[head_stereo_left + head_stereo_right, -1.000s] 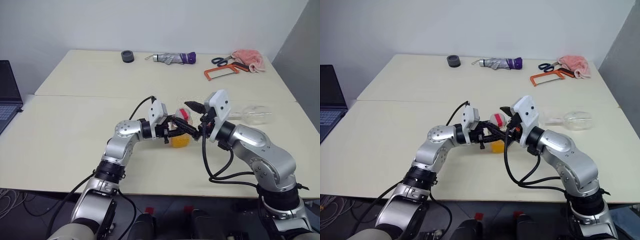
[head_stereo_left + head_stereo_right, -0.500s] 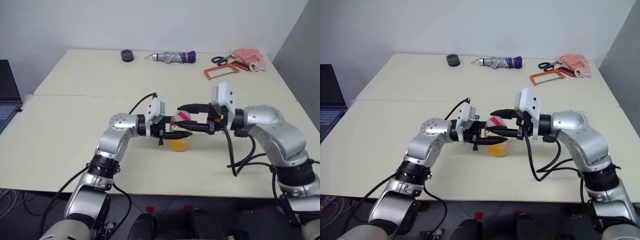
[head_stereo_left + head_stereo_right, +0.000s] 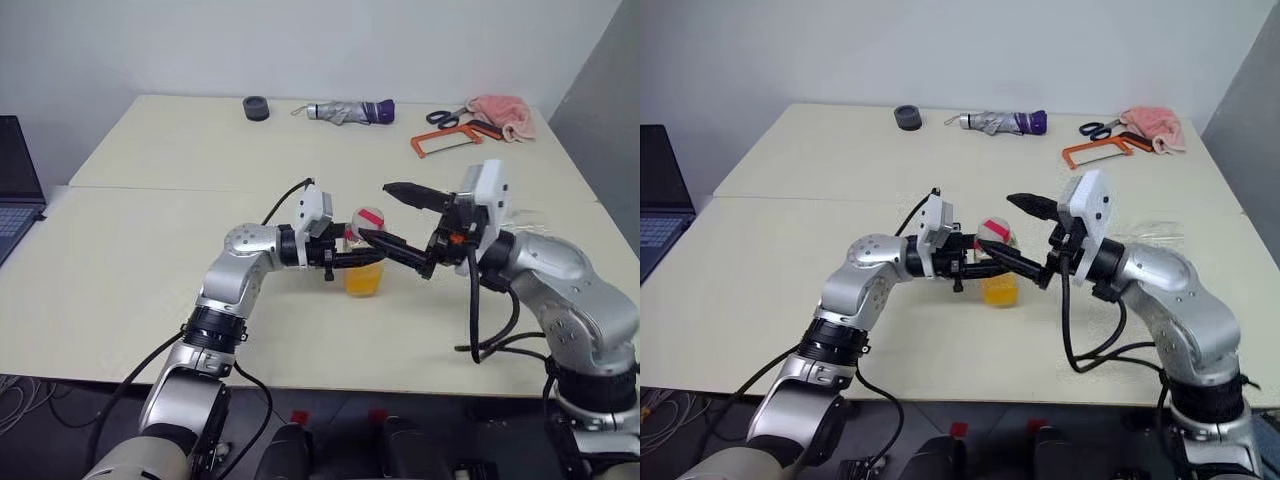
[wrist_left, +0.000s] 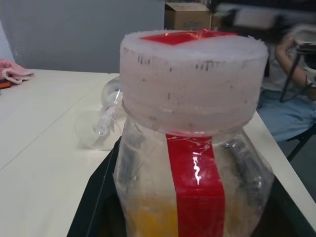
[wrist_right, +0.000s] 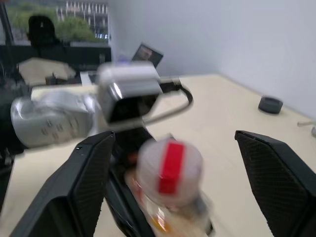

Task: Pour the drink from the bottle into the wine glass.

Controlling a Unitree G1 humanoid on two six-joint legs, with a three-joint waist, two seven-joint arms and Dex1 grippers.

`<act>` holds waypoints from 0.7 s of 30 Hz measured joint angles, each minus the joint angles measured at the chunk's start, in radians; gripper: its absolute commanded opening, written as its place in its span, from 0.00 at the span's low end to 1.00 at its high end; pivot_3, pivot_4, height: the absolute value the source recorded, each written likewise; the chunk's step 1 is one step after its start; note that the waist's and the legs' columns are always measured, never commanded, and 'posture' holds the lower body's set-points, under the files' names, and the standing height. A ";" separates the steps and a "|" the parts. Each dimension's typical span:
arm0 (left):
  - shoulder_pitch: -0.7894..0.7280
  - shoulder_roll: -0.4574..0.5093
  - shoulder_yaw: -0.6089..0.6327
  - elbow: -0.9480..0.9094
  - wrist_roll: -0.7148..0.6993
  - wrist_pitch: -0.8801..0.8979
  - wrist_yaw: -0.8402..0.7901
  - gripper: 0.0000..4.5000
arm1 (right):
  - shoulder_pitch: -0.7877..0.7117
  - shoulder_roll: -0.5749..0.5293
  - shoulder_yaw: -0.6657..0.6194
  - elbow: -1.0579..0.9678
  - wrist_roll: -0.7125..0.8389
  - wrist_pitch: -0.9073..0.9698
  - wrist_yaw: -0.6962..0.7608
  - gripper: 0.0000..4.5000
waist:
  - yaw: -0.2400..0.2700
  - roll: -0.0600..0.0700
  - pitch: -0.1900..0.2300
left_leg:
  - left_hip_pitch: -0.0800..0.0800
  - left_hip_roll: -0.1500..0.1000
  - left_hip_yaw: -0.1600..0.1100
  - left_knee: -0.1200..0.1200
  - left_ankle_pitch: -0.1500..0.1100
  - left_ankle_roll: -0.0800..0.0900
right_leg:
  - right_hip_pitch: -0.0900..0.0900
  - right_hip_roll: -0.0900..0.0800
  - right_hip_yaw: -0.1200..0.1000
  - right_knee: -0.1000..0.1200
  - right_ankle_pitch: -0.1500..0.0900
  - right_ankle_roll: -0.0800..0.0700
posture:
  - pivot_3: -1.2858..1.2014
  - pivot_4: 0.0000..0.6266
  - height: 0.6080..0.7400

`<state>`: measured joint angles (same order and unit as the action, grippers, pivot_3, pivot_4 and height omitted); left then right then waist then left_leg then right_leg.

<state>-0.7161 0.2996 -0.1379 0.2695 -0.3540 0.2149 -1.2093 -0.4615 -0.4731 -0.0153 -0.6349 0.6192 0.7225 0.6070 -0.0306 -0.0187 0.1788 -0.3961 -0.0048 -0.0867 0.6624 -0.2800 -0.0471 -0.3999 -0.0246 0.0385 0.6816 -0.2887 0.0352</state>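
Left gripper (image 3: 352,258) pinches the bottle (image 3: 364,262) upright just above the table (image 3: 130,260); right gripper (image 3: 392,213) spread near its cap (image 3: 368,219).
Thin plastic looks light and squashy: grip the body gently. The glass (image 4: 106,111) lies tipped over, fragile; take its stem.

- Both arms have rounded silver-grey metal shells with black joint rings.
- White boxy camera housings top each wrist.
- Black cables loop alongside both forearms.
- Each tool has black, tapered fingers.

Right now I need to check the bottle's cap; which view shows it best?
The left wrist view: the cap sits close, on the bottle, its red strip clear. The eye views show it small; the right wrist view shows it blurred.
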 measured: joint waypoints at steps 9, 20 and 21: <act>-0.039 -0.026 -0.001 0.083 0.025 -0.050 0.001 0.40 | 0.047 0.153 0.145 -0.043 -0.199 0.045 -0.327 0.88 | -0.001 0.000 0.000 | -0.003 -0.002 0.003 0.000 0.001 -0.002 | -0.005 0.001 0.002 0.001 0.000 0.000 | 0.52 0.24 1.00; -0.041 -0.030 -0.004 0.098 0.044 -0.084 -0.002 0.40 | 0.047 0.184 0.155 -0.012 -0.224 0.033 -0.338 0.60 | -0.002 0.000 0.000 | -0.003 -0.002 0.003 0.000 0.001 -0.001 | -0.005 0.001 0.002 0.001 0.000 0.000 | 0.52 0.24 1.00; -0.041 -0.030 -0.004 0.099 0.045 -0.087 -0.002 0.40 | 0.047 0.181 0.154 -0.009 -0.224 0.031 -0.332 0.51 | -0.002 0.000 0.000 | -0.003 -0.002 0.003 0.000 0.001 -0.001 | -0.005 0.001 0.002 0.001 0.000 0.000 | 0.52 0.24 1.00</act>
<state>-0.7575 0.2701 -0.1418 0.3681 -0.3095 0.1278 -1.2117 -0.4147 -0.2917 0.1388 -0.6440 0.3950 0.7534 0.2751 -0.0323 -0.0186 0.1787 -0.3991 -0.0065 -0.0834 0.6626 -0.2790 -0.0485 -0.4051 -0.0233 0.0403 0.6828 -0.2884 0.0352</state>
